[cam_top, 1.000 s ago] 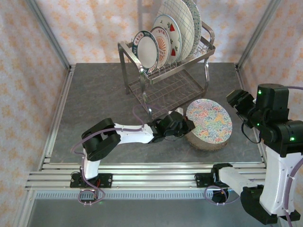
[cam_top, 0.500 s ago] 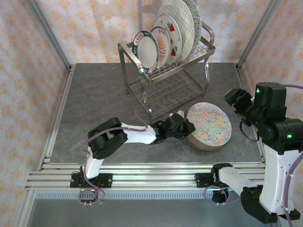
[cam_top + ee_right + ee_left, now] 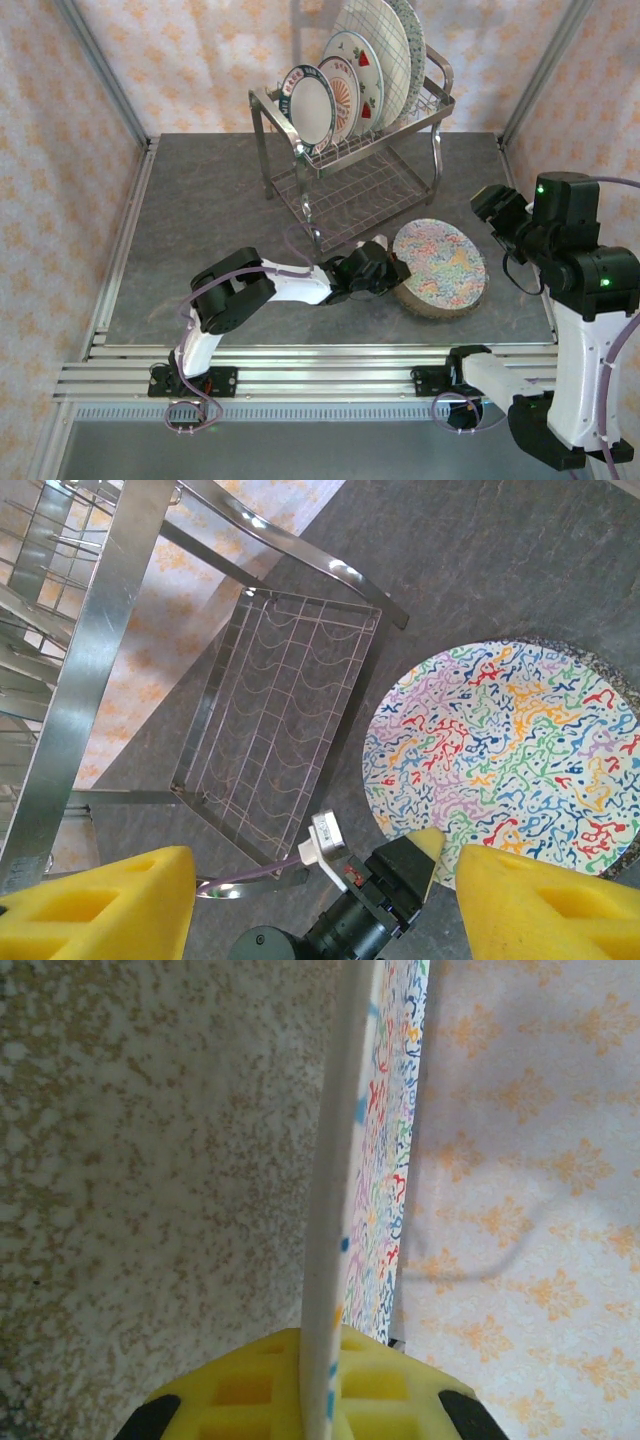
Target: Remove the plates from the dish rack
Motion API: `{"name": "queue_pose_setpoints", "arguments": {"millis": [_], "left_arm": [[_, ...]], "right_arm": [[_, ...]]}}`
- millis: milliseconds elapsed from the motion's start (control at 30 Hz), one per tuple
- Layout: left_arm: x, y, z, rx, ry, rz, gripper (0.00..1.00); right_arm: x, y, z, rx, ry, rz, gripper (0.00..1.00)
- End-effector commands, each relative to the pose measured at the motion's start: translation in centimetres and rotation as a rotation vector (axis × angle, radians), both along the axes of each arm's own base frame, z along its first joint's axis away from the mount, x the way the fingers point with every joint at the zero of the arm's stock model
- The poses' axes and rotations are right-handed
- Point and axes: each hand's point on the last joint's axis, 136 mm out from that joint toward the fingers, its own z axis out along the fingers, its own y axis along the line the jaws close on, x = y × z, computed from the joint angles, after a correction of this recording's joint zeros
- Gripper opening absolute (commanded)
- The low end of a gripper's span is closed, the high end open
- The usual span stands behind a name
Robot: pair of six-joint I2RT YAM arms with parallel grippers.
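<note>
Left arm crept inward; left gripper (image 3: 393, 272) clamps squiggle plate (image 3: 440, 258) rim, seating it on speckled plate (image 3: 425, 303); right gripper (image 3: 318, 880) spread wide, empty.

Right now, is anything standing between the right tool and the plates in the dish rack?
Nothing visible blocks it. The open right tool hangs right of the dish rack; its looped end handle flanks the plates.

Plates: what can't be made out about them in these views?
- Left wrist: colourful plate edge-on, face mostly hidden, cut off by the top edge.
- Top external: rear plates in the dish rack overlap, count unclear.
- Top external: speckled piece under the colourful plate, mostly covered by it.
</note>
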Motion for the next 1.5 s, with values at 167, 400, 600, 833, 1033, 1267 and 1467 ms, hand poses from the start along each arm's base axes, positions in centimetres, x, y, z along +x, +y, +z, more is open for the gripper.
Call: {"name": "queue_pose_setpoints", "arguments": {"millis": [167, 400, 600, 833, 1033, 1267, 1467], "left_arm": [[1.2, -0.4, 1.1, -0.063, -0.026, 0.008, 0.00], [1.3, -0.4, 0.4, -0.058, -0.012, 0.011, 0.00], [1.4, -0.4, -0.2, -0.048, -0.002, 0.012, 0.00], [1.3, -0.4, -0.8, -0.025, 0.014, 0.002, 0.04], [1.2, -0.1, -0.9, 0.008, 0.021, -0.004, 0.31], [0.7, 0.6, -0.1, 0.073, 0.032, -0.018, 0.54], [0.1, 1.5, -0.4, 0.204, 0.065, -0.055, 0.62]], "right_arm": [[0.2, 0.2, 0.1, 0.001, -0.017, 0.014, 0.69], [0.3, 0.4, -0.1, 0.008, -0.015, 0.018, 0.69], [0.3, 0.4, -0.2, 0.009, -0.014, 0.017, 0.69], [0.4, 0.5, -0.2, 0.013, -0.012, 0.022, 0.69], [0.4, 0.5, -0.1, 0.015, -0.017, 0.022, 0.69], [0.4, 0.5, -0.1, 0.018, -0.017, 0.020, 0.69], [0.4, 0.5, -0.1, 0.020, -0.019, 0.021, 0.69]]}}
